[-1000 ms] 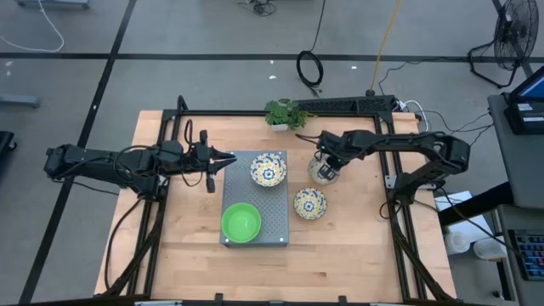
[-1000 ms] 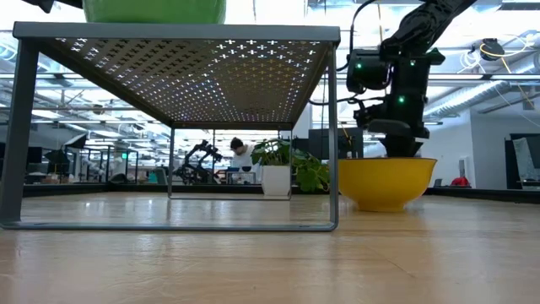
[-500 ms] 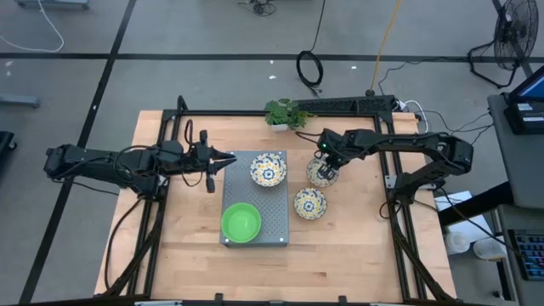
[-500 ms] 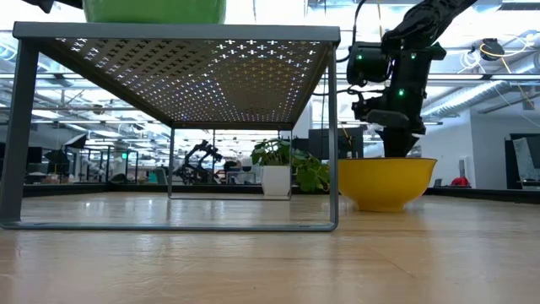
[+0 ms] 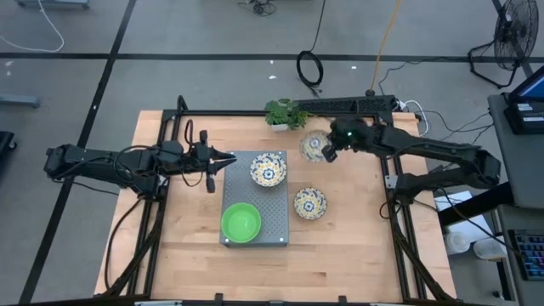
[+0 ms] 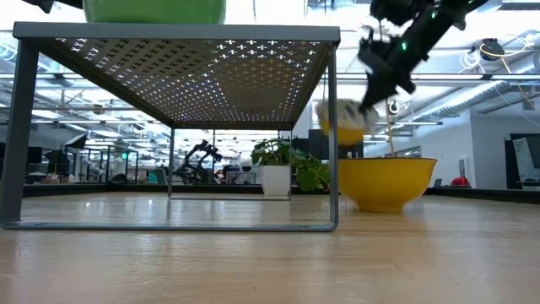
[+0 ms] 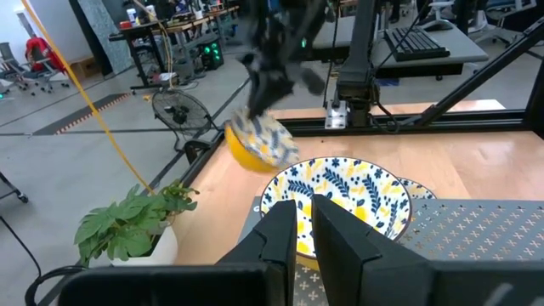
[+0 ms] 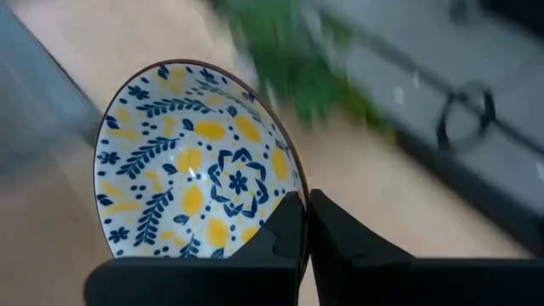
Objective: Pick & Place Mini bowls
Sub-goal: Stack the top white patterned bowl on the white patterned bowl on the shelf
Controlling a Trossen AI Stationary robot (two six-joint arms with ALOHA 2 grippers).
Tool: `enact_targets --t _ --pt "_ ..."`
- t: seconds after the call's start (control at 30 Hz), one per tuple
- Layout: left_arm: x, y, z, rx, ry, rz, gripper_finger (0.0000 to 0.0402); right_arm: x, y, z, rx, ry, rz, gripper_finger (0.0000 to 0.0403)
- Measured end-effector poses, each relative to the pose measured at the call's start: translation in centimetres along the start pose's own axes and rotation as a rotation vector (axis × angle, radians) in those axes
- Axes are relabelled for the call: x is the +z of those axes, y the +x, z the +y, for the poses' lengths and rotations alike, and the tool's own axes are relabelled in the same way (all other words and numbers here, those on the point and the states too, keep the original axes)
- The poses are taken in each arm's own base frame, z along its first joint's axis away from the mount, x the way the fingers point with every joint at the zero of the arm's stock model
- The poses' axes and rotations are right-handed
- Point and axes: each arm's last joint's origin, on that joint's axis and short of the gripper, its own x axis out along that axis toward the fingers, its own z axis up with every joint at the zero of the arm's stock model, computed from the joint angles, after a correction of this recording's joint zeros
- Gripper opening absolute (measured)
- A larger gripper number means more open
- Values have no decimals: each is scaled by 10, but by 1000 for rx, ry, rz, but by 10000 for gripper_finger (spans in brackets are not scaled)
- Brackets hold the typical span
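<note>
My right gripper (image 5: 325, 151) is shut on a cream bowl with blue-and-yellow flowers (image 5: 312, 146), held in the air near the table's far edge (image 6: 339, 118). A second floral bowl (image 5: 309, 203) rests on its base on the table and shows its yellow outside in the low view (image 6: 386, 179). A third floral bowl (image 5: 268, 169) and a green bowl (image 5: 240, 222) sit on the grey perforated tray (image 5: 255, 197). My left gripper (image 5: 212, 161) waits at the tray's left far corner, its fingers almost together (image 7: 304, 225), nothing between them. My right gripper pinches the bowl's rim (image 8: 291, 183) on the side toward the table's right edge, one finger inside (image 8: 285, 225) and one outside (image 8: 336, 229). The fingers slant down from the right. The bowl is lifted clear and tilted, its opening turned partly sideways.
A small leafy plant in a white pot (image 5: 285, 112) stands at the far edge, close behind the held bowl. The tray is a raised stand on legs (image 6: 332, 127). Bare wood lies to the tray's left and along the near edge.
My right gripper has risen from the table and tipped up toward level, drifting toward the far edge and the plant. The floral bowl has come up with it, from resting on the wood to hanging clear and tilted.
</note>
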Motion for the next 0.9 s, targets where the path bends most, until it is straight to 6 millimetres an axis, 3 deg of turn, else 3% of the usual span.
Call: enact_targets --t 0.2,0.37,0.5,0.77,0.9 --pt "0 0 0 0 0 0 47 29 -20 12 144 32 -332 0" --pt "0 0 0 0 0 -2 47 61 -36 24 421 83 -518 0" --pt "1 0 0 1 -1 -7 47 88 -42 42 544 54 -477 0" --pt "1 0 0 1 -1 -6 47 147 -49 93 578 -111 -321 0" --pt "0 0 0 0 0 0 47 170 -43 104 550 -134 -206 0"
